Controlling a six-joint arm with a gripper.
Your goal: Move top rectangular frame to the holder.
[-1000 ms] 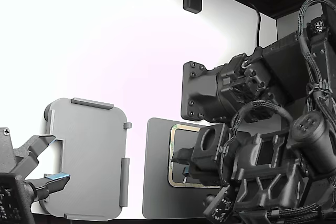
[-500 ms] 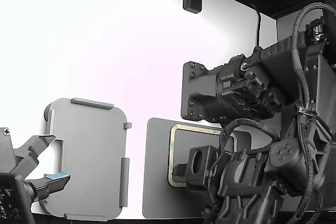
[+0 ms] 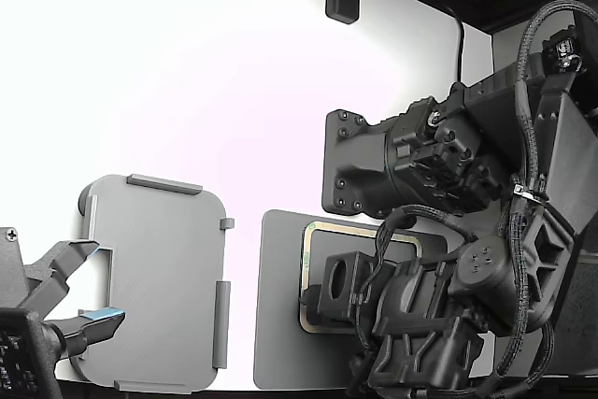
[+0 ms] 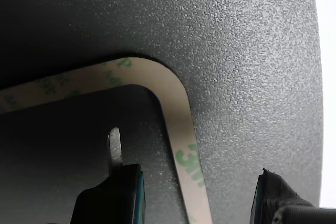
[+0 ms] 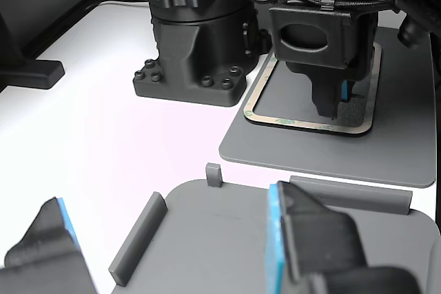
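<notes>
Exterior view: top rectangular frame (image 3: 317, 228) flat on dark mat (image 3: 277, 324), right of holder (image 3: 154, 282), partly under gripper (image 3: 310, 298). Wrist view: fingers (image 4: 114, 145) apart, straddling frame's strip, gripping nothing. Other view: gripper low over frame's near edge.

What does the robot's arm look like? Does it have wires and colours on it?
The arm is chunky matte black plastic with screws, and braided black cables loop along it. Its gripper has dark fingers with blue edging, one tipped by a thin silver metal blade.
</notes>
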